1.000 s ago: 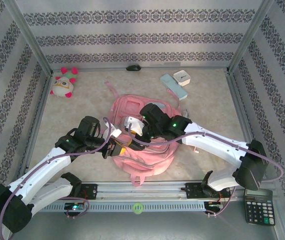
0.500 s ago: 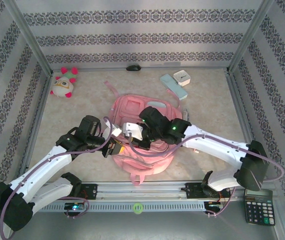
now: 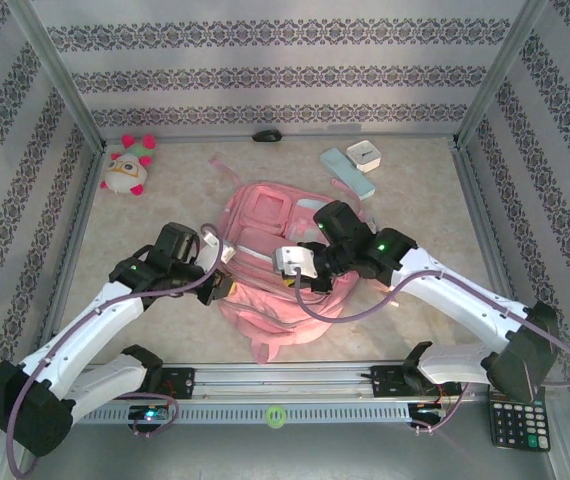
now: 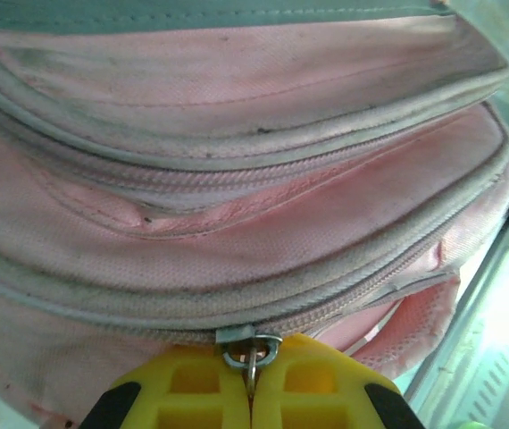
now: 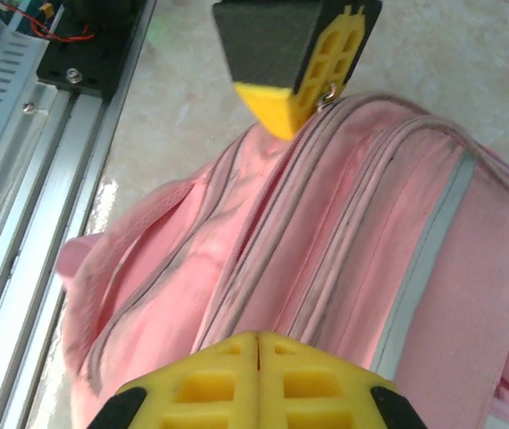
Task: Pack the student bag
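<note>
Since a second ago the student bag has slid a little away from the arm bases and shows more of its pale front pocket. The right arm has moved slightly to the right, and its hand has closed.

The bag lies flat in the middle of the surface, with both hands at its near half. The left hand is at the bag's left edge. In the left wrist view its yellow fingers are pressed together on the metal zipper pull. From above, the arm's own bulk hides that grip.

The right hand sits on the bag's middle. In the right wrist view its fingers meet with no gap, tips against the pink fabric. Whether they pinch any cloth is hidden beneath them. The same view shows the left hand and the pull at the bag's far seam.

The zip lines seen close up run shut, so what is inside the bag cannot be seen. Its near strap ends just short of the rail.

Beyond the bag's left corner lies a plush toy. Beyond its right corner are a pale case and a small white box. A calculator lies well off to the bag's near right, its edge cut off.
</note>
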Tool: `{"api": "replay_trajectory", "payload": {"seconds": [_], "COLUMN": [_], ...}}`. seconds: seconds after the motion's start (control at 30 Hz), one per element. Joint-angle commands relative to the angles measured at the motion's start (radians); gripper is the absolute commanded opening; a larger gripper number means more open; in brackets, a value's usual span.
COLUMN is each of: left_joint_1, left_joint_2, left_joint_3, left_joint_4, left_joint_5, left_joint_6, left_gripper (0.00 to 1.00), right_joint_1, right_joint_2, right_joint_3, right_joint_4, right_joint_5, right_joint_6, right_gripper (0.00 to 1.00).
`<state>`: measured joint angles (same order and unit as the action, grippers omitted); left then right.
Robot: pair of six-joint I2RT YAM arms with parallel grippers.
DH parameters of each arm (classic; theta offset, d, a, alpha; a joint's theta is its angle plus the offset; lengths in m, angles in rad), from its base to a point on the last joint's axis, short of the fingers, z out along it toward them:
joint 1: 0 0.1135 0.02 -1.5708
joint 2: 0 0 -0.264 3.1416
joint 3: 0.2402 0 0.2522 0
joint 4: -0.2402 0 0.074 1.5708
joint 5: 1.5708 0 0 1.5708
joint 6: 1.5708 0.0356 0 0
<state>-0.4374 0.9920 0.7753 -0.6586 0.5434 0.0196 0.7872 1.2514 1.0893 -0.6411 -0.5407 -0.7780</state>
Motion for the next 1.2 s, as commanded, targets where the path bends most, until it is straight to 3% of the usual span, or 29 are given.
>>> {"api": "replay_trajectory", "payload": {"seconds": [0.0,0.03,0.13,0.2,0.33,0.47,0.67,0.73,0.8,0.83,0.9,1.03,1.17], "left_joint_1": [0.014,0.013,0.011,0.01,0.008,0.003,-0.004,-0.008,-0.014,-0.016,-0.017,-0.015,-0.015], "left_joint_2": [0.007,0.011,0.011,0.008,-0.001,0.004,-0.013,-0.01,-0.004,0.001,0.009,0.037,0.075], "left_joint_3": [0.085,0.087,0.059,0.035,0.024,0.03,0.015,0.017,0.024,0.031,0.054,0.126,0.18], "left_joint_4": [-0.067,-0.071,-0.005,0.065,0.114,0.098,0.08,0.072,0.065,0.056,0.025,-0.114,-0.175], "left_joint_5": [0.016,0.062,0.263,0.329,0.384,0.429,0.434,0.433,0.418,0.398,0.32,0.11,0.013], "left_joint_6": [0.062,0.064,0.029,-0.026,-0.042,-0.022,0.004,0.015,0.022,0.027,0.034,0.111,0.144], "left_gripper": [0.0,0.0,0.0,0.0,0.0,0.0,0.0,0.0,0.0,0.0,0.0,0.02,0.03], "right_joint_1": [0.001,0.009,0.079,0.138,0.181,0.181,0.175,0.173,0.173,0.173,0.17,0.144,0.111], "right_joint_2": [-0.025,-0.03,-0.047,-0.047,-0.031,0.011,0.056,0.062,0.065,0.065,0.05,-0.015,-0.052], "right_joint_3": [0.029,0.024,-0.025,-0.054,-0.097,-0.082,-0.059,-0.054,-0.051,-0.051,-0.054,-0.084,-0.086], "right_joint_4": [-0.045,-0.024,0.086,0.144,0.275,0.323,0.339,0.34,0.343,0.338,0.31,0.239,0.16], "right_joint_5": [-0.033,-0.014,0.095,0.178,0.308,0.372,0.344,0.344,0.36,0.369,0.353,0.277,0.235], "right_joint_6": [-0.021,0.014,0.141,0.205,0.302,0.312,0.319,0.325,0.327,0.323,0.289,0.208,0.151], "right_gripper": [0.0,0.04,0.37,0.5,0.57,0.56,0.51,0.45,0.3,0.15,0.0,0.0,0.0]}}
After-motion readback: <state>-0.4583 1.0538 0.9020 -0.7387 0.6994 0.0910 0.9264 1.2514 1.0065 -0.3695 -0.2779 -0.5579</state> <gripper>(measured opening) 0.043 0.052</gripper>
